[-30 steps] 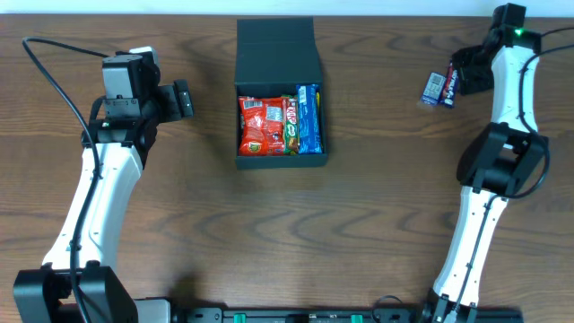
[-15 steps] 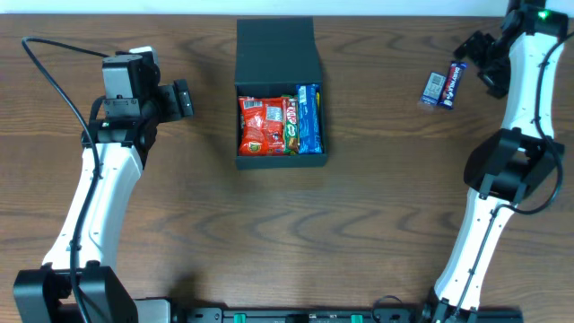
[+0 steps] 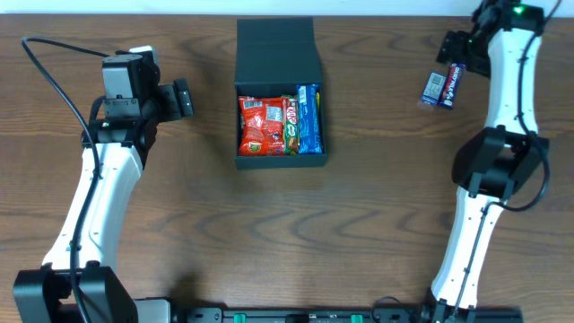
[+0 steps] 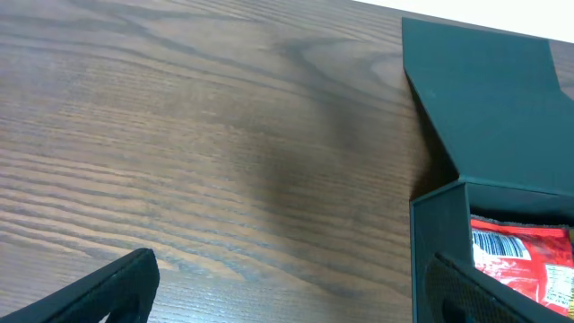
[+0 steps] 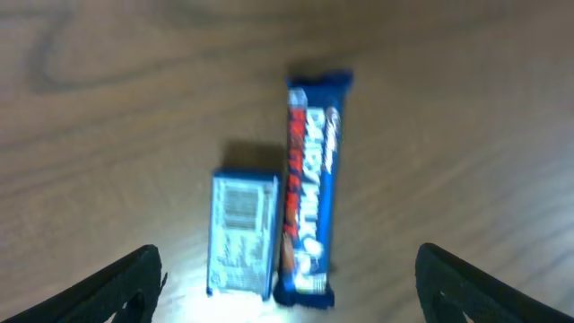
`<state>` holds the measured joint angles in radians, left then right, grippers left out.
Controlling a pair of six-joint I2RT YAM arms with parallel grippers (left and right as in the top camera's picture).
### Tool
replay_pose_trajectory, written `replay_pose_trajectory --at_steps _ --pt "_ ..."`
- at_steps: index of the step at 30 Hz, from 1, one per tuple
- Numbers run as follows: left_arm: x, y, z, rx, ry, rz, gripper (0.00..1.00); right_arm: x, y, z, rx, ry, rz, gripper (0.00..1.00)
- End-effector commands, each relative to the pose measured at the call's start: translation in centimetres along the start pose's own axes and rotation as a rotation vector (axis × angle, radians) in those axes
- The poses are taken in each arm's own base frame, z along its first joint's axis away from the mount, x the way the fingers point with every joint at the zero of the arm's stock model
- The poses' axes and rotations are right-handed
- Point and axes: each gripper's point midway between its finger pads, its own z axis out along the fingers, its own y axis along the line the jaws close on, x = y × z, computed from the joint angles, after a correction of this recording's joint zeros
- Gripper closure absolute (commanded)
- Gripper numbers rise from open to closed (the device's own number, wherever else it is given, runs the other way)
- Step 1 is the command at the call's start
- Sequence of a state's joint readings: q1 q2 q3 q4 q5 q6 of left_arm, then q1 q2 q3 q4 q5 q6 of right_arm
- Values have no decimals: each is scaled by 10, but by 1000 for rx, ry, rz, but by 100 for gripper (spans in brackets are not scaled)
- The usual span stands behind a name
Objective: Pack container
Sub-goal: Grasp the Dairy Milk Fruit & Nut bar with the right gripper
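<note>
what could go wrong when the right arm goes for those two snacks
The chocolate bar and the small packet lie side by side, touching, so the open right gripper might grab both, or nudge one away. The box already looks nearly full with three snacks, so another may sit proud and block the lid.

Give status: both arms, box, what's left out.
Left gripper open, empty, beside the container. Right gripper open, empty, over the Dairy Milk bar and small blue packet on the table. Container lid open, three snacks inside. Nothing blocking.
</note>
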<state>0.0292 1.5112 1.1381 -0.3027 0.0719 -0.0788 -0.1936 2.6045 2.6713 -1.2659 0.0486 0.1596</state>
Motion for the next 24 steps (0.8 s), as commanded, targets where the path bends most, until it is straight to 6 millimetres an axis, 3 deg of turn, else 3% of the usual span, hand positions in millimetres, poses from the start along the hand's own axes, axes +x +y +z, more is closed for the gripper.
replay_pose_trajectory --at_steps 1,5,15,24 --pt "3 2 3 -4 7 -10 5 -12 -13 -2 50 -49 -13 14" --pt "3 2 3 -4 7 -10 5 -18 -19 11 32 -66 27 15" --pt "3 2 3 -4 7 -10 5 2 -15 48 5 17 20 20" --pt "3 2 3 -4 8 -10 4 9 -17 62 4 44 20 28"
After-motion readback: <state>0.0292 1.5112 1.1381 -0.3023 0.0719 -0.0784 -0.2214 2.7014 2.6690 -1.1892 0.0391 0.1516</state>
